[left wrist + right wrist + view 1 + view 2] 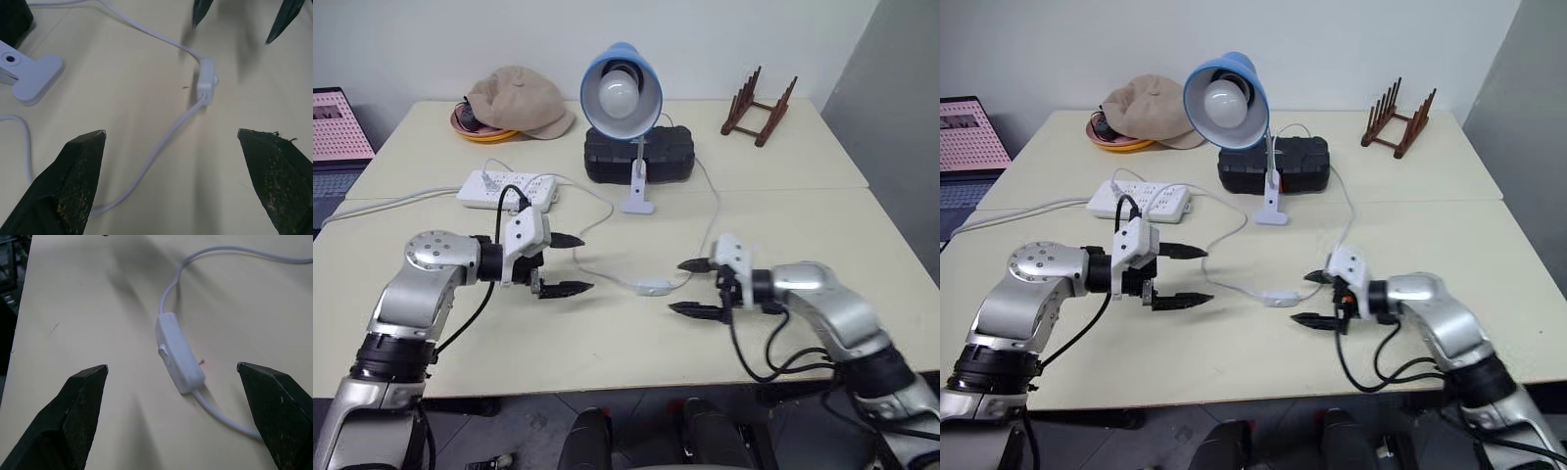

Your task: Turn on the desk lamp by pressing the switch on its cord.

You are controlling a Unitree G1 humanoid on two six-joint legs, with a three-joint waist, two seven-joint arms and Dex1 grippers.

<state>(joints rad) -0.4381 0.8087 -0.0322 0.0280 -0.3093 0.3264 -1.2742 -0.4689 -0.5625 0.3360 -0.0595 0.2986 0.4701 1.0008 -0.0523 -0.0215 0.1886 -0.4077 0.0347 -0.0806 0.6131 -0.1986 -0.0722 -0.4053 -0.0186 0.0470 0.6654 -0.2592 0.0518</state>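
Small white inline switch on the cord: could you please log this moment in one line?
small white inline switch: on table, untouched | left claw: open | right claw: open | blue-shaded desk lamp: unlit

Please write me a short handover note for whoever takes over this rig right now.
Left claw: open, empty, over the table left of the switch.
Right claw: open, empty, just right of the switch, pointing at it.
The switch lies flat on the table between both claws, on the cord; neither touches it.
Desk lamp: clipped to a black box, bulb looks unlit.
Done: both claws lined up on the switch.
Left: press the switch and check the bulb lights.
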